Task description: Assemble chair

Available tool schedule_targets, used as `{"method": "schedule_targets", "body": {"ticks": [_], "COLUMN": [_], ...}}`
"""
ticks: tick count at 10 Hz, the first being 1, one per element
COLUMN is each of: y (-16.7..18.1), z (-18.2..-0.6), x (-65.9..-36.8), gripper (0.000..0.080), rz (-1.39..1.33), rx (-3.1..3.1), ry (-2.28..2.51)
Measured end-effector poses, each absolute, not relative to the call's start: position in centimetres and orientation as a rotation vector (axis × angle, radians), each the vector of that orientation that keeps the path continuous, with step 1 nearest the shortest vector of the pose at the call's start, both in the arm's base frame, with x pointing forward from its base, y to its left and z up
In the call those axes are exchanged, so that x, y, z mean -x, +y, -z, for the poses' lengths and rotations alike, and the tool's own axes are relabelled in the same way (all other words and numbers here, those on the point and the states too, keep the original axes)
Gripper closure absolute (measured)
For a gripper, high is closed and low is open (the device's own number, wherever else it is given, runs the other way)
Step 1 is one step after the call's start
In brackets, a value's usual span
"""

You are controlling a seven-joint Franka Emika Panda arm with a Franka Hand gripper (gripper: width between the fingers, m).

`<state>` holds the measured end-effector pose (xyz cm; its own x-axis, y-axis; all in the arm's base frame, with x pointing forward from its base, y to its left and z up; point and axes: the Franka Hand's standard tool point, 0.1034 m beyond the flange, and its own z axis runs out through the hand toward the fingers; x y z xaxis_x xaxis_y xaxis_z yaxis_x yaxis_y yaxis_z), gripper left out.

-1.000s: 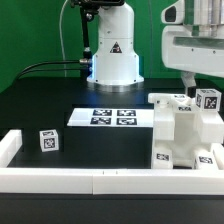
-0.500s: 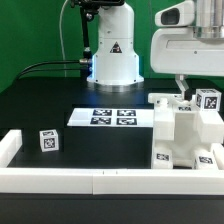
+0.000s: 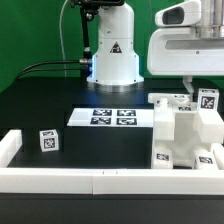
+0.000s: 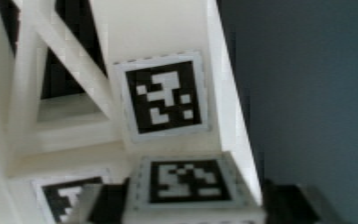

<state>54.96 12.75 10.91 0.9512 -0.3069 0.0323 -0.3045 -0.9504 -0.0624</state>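
The partly built white chair (image 3: 180,135) stands at the exterior view's right, against the front rail. An upright tagged chair piece (image 3: 208,98) rises from its top right. My gripper (image 3: 199,92) hangs straight over that piece. In the wrist view the piece's tagged end (image 4: 190,185) fills the space between the two dark fingers (image 4: 114,205), and both press against its sides. Behind it the chair's panels and another tag (image 4: 163,95) show. A small loose tagged cube (image 3: 47,141) lies at the exterior view's left.
The marker board (image 3: 112,117) lies flat in the middle of the black table. Low white border rails (image 3: 80,180) run along the front and the left side. The arm's white base (image 3: 112,55) stands at the back with cables beside it.
The hand has stayed over the chair's upright piece. Its jaws have come together onto that piece. The chair and the cube have not moved.
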Motion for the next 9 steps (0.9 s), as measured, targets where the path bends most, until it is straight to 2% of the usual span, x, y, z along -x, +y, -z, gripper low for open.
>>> {"method": "schedule_targets", "body": {"ticks": [5,9], "y": [12.78,12.88], "z": [-10.89,-10.83], "x": [-54.94,-55.02], "gripper": [0.0523,0.0522], "rz": [0.032,0.000], "rx": [2.734,2.392], "ry": [1.406,1.897]}}
